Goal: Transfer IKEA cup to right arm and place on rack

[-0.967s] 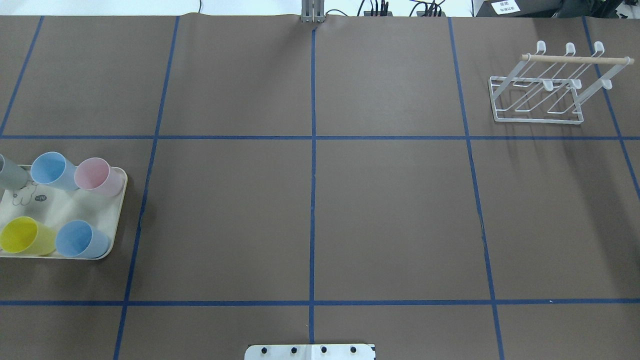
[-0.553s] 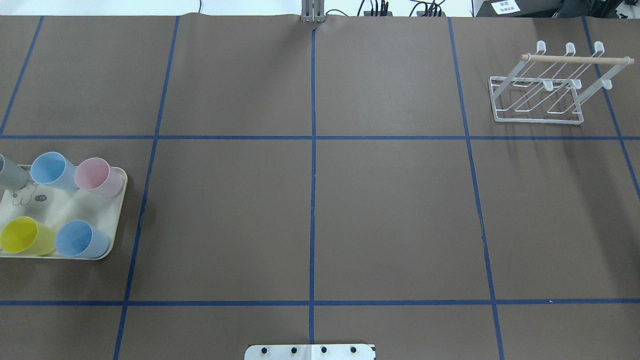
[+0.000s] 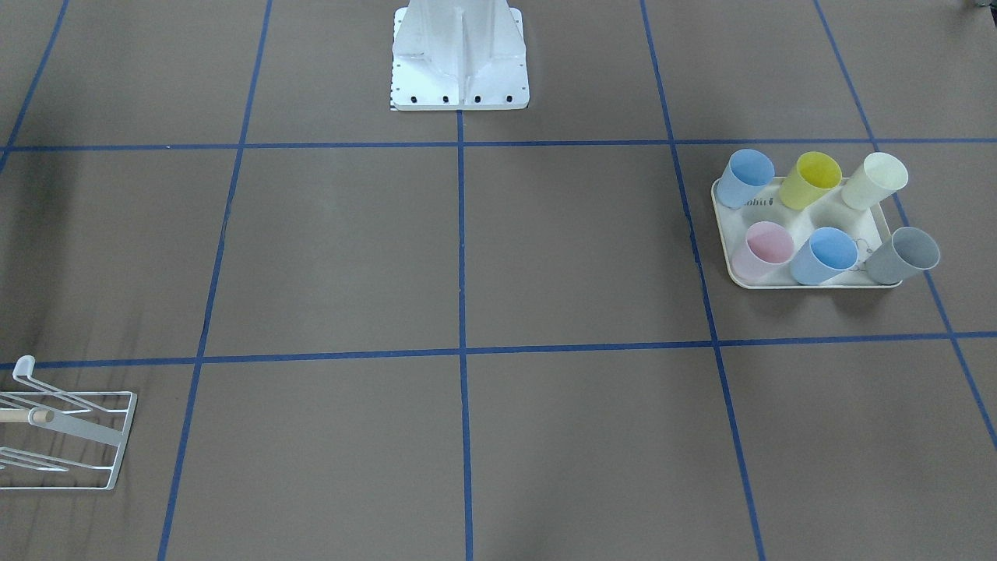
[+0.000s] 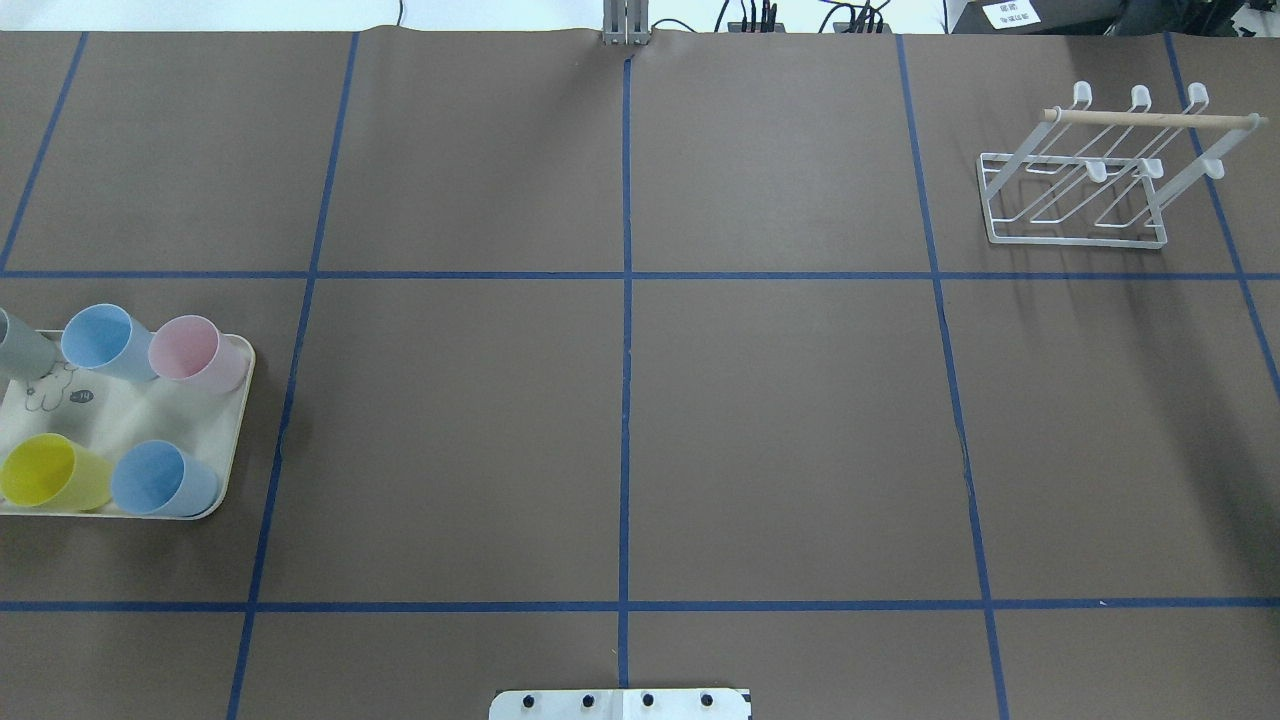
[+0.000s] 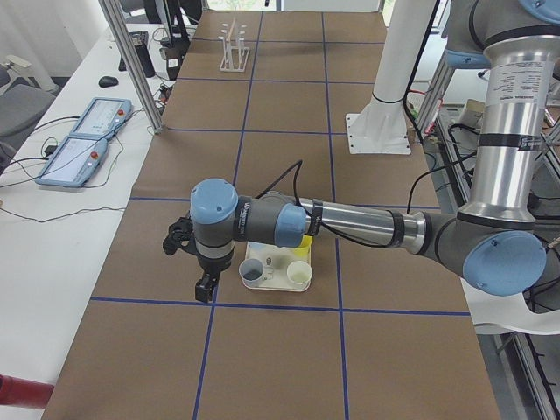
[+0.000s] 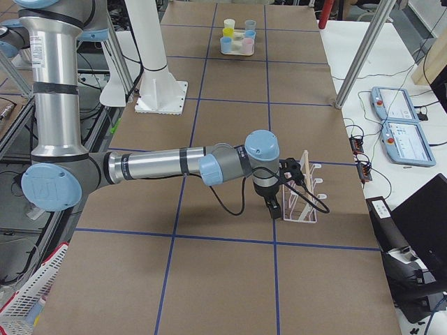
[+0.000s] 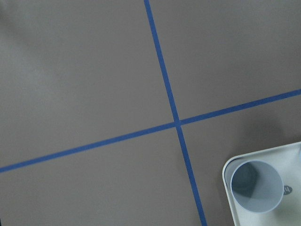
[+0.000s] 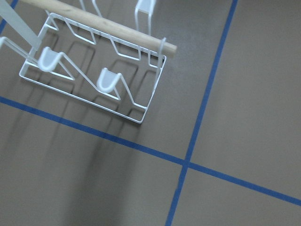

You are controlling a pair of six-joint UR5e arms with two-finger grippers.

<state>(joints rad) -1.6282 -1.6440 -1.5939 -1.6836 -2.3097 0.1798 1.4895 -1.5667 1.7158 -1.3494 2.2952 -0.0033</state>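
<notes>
Several pastel cups stand upright on a cream tray (image 4: 238, 420) at the table's left side, among them a pink cup (image 4: 192, 351), a yellow cup (image 4: 45, 471) and a grey cup (image 3: 902, 255). The left wrist view looks down on the grey cup (image 7: 256, 186) at the tray's corner. The white wire rack (image 4: 1075, 240) with its wooden rod (image 4: 1150, 118) stands at the far right. My left gripper (image 5: 204, 287) hangs just outside the tray, and my right gripper (image 6: 272, 207) hangs beside the rack (image 6: 302, 204). For both I cannot tell whether they are open or shut.
The brown table cover carries a grid of blue tape lines (image 4: 625, 400). The robot's white base plate (image 3: 459, 86) sits at the near middle edge. Two teach pendants (image 6: 398, 125) lie on a side table beyond the rack.
</notes>
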